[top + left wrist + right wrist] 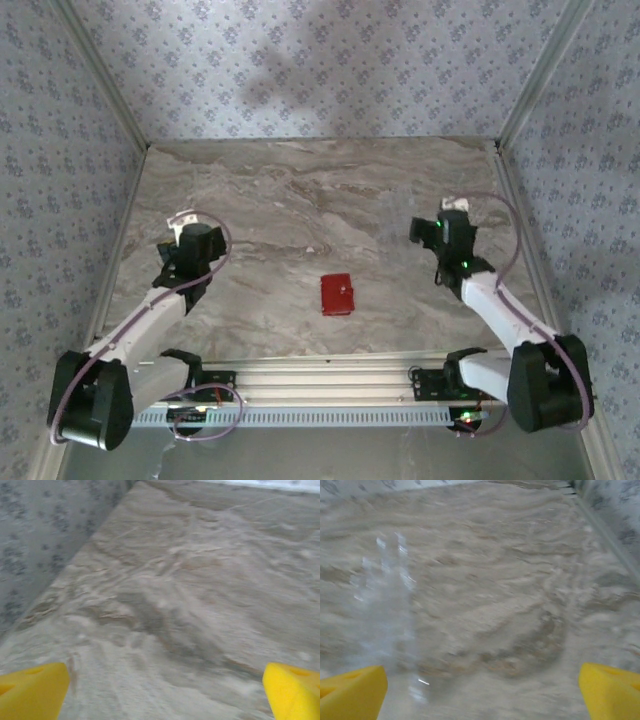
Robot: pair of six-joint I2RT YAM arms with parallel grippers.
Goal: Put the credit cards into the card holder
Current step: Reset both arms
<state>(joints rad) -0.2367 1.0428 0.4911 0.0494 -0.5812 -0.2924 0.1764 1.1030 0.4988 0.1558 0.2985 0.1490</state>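
Red card holder (337, 294) lies flat and shut on desk (280, 200), in middle, close to near edge.
Left arm (150, 315) off to left, right arm (500, 300) off to right, both well apart from card holder.
Left jaws wide apart, hold nothing. Right jaws wide apart, hold nothing.
Guess: cards tucked inside, job at its end.
Next: nothing to grab; arms can rest.

Marble counter (300, 190) open, middle and far left free. Red card holder (337, 295) an obstacle, centre-near, flat, room all round. Patterned walls (70, 200) box left, right, back. Bare counter ahead of left end effector (162, 692), clear plastic thing by right end effector (482, 690).
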